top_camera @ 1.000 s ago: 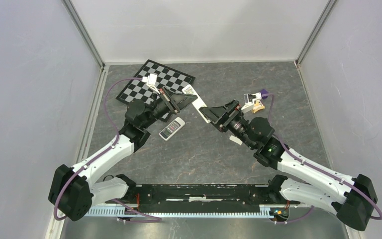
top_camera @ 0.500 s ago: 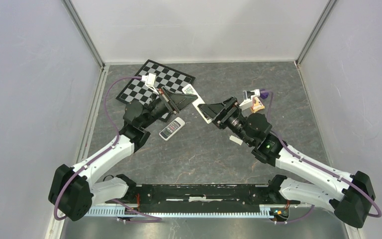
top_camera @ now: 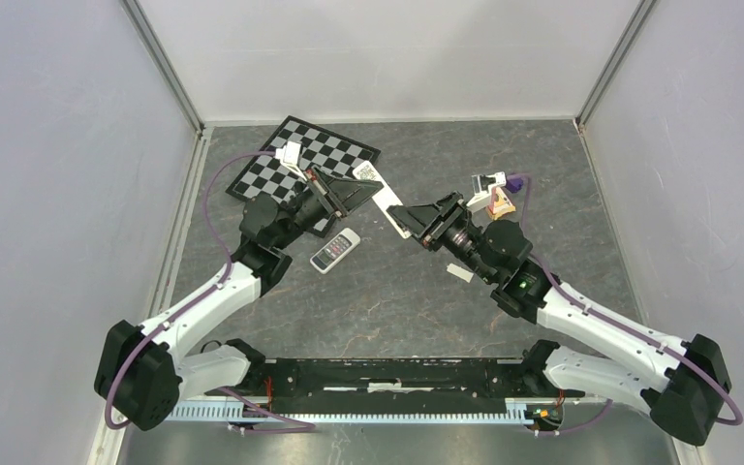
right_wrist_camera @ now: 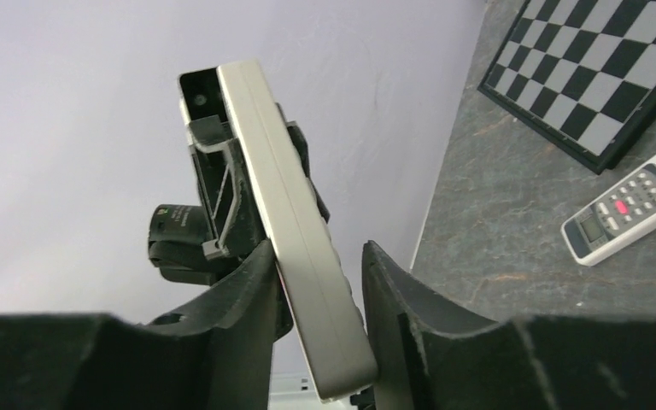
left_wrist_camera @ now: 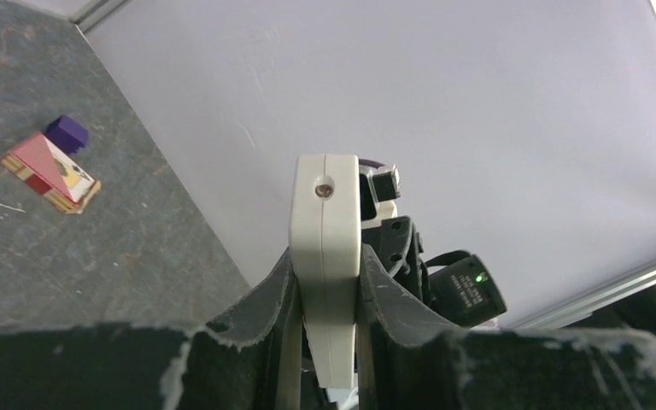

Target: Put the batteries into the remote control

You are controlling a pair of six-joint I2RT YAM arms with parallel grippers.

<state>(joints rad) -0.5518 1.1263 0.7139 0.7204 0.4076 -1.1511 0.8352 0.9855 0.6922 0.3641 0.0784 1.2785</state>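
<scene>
Grey mottled tabletop between pale walls fills the top view. At its centre, the left gripper [top_camera: 366,189] and the right gripper [top_camera: 405,218] meet from either side on one white remote [top_camera: 387,205], lifted off the table. A chessboard [top_camera: 295,155] lies at upper left, and a small remote [top_camera: 335,250] lies below the left gripper.

From the left wrist, the jaws are clamped on the white remote [left_wrist_camera: 325,222], seen end-on at mid-frame. A red-and-cream wedge [left_wrist_camera: 49,171] and a purple block [left_wrist_camera: 68,133] sit at the left.

From the right wrist, the jaws are closing around the white remote [right_wrist_camera: 282,188], which slants up and left. The small remote [right_wrist_camera: 623,213] and chessboard [right_wrist_camera: 598,77] lie at the right.

The batteries cannot be made out in any view.
</scene>
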